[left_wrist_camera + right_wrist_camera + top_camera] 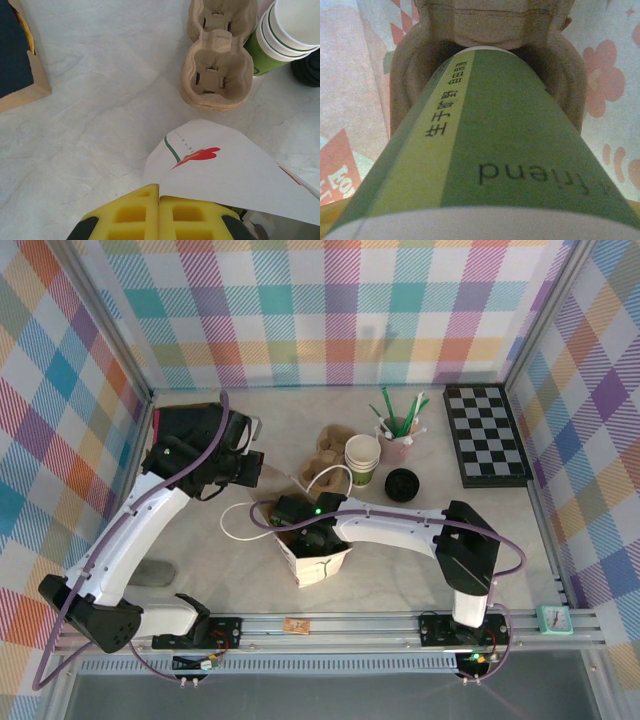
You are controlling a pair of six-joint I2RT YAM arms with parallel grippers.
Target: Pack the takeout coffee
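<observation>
The takeout coffee, a green paper cup with a white upper rim, stands with its base in a brown cardboard carrier inside the white paper bag. My right gripper reaches down into the bag and grips the cup near its top; its fingers are hidden. The lid is out of view. My left gripper is shut on the edge of the bag's white flap, which has a red flower print. In the top view the left gripper sits to the bag's upper left.
A stack of white-and-green cups and empty cardboard carriers stand just behind the bag. A loose black lid, a cup of green straws and a chessboard lie to the right. A box is at the left.
</observation>
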